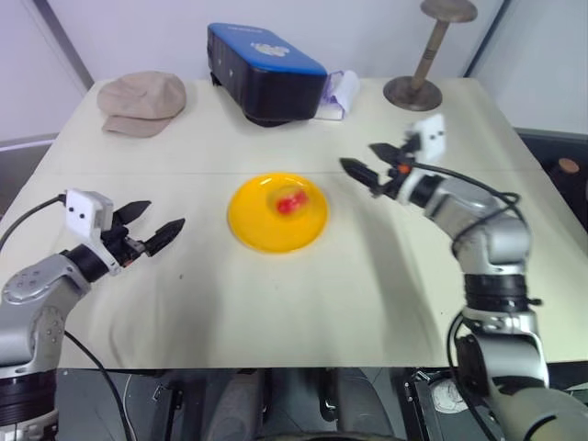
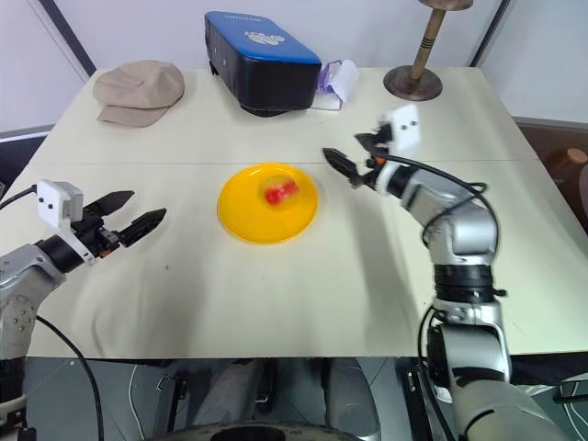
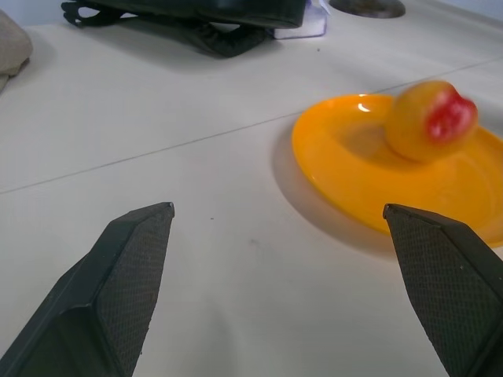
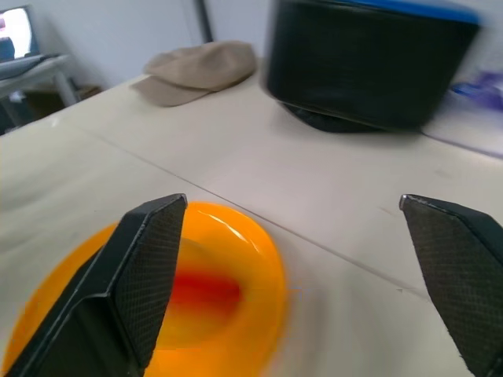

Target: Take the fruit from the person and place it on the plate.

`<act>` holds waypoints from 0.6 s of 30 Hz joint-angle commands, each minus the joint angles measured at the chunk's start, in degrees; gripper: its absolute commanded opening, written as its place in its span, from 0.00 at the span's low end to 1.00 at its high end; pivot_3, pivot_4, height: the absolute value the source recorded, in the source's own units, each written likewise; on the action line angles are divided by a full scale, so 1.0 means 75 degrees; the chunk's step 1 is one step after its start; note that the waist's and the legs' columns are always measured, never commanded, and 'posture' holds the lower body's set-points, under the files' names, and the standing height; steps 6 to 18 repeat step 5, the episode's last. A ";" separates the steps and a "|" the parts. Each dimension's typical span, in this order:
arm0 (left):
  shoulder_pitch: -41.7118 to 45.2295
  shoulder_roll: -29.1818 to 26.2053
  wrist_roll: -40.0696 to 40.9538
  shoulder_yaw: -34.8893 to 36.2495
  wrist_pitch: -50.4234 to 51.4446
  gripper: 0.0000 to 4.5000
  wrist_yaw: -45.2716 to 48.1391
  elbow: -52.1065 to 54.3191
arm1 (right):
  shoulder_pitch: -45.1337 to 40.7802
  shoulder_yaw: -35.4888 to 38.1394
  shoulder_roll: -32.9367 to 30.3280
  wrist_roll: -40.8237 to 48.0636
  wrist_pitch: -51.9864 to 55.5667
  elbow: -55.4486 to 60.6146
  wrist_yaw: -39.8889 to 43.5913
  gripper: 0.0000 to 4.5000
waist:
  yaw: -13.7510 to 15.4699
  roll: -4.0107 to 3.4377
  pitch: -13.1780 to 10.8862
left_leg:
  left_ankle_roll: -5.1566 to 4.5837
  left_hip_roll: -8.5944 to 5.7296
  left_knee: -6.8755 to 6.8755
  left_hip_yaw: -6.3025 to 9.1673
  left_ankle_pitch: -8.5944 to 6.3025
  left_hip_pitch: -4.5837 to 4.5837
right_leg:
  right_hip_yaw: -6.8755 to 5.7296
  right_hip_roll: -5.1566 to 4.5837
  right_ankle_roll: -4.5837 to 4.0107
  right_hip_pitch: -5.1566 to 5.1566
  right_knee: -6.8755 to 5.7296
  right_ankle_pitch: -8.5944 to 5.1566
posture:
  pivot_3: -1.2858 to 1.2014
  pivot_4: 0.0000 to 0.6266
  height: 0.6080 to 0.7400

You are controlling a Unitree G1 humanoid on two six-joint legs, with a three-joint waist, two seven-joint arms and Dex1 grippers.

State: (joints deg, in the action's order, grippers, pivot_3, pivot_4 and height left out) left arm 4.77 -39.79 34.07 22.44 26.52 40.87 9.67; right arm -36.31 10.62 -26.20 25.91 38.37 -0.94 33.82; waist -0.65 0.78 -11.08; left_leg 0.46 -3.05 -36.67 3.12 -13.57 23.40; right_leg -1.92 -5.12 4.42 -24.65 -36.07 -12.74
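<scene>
We find the fruit [image 1: 288,201] lying on the plate [image 1: 253,230], which sits near the middle of the tabletop [image 1: 303,303], slightly toward the far edge. The fruit rests a little toward the plate's far-right side, its red patch turned upward. No claw touches it.

The right claw [image 1: 366,163] stands spread and empty, above the tabletop just to the right of the plate, pointing toward it. The left claw [image 1: 154,226] is likewise spread and empty, well apart from the plate, toward the left edge of the tabletop.

Handling judgement for the fruit:
- Surface: the skin looks smooth and glossy, so we expect it to be slippery under the textured pads.
- Shape: round-oval, so it will probably roll if nudged; the shallow plate gives it little rim to stop against.
- Weight and stiffness: we judge it light to moderate and fairly firm, though its skin could bruise under a hard squeeze.
- Grip point: should it need re-seating, we would take it across its widest middle, pads on opposite flanks, not on the tapered end, where it would tend to squirt out.

Placement appears complete. The tan cap [image 1: 141,102] lies near the far-left corner, the dark blue case [image 1: 264,70] at the far edge and the brown stand [image 1: 416,87] near the far-right corner, all well clear of the plate.
</scene>
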 commanded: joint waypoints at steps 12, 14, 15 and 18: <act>0.0047 0.0155 -0.0020 0.0339 -0.0123 1.00 -0.0315 -0.0095 | 0.1276 0.0653 -0.0802 -0.0142 -0.0473 0.0623 0.0004 0.98 | -0.0003 0.0004 0.0003 | -0.0001 0.0004 0.0000 -0.0002 0.0000 -0.0001 | -0.0001 0.0002 0.0001 0.0003 0.0000 -0.0001 | 0.52 0.24 1.00; 0.0047 0.0155 -0.0020 0.0339 -0.0123 1.00 -0.0315 -0.0095 | 0.1276 0.0653 -0.0802 -0.0142 -0.0473 0.0623 0.0004 0.98 | -0.0003 0.0004 0.0003 | -0.0001 0.0004 0.0000 -0.0002 0.0000 -0.0001 | -0.0001 0.0002 0.0001 0.0003 0.0000 -0.0001 | 0.52 0.24 1.00; 0.0047 0.0155 -0.0020 0.0339 -0.0123 1.00 -0.0315 -0.0095 | 0.1276 0.0653 -0.0802 -0.0142 -0.0473 0.0623 0.0004 0.98 | -0.0003 0.0004 0.0003 | -0.0001 0.0004 0.0000 -0.0002 0.0000 -0.0001 | -0.0001 0.0002 0.0001 0.0003 0.0000 -0.0001 | 0.52 0.24 1.00; 0.0047 0.0155 -0.0020 0.0339 -0.0123 1.00 -0.0315 -0.0095 | 0.1276 0.0653 -0.0802 -0.0142 -0.0473 0.0623 0.0004 0.98 | -0.0003 0.0004 0.0003 | -0.0001 0.0004 0.0000 -0.0002 0.0000 -0.0001 | -0.0001 0.0002 0.0001 0.0003 0.0000 -0.0001 | 0.52 0.24 1.00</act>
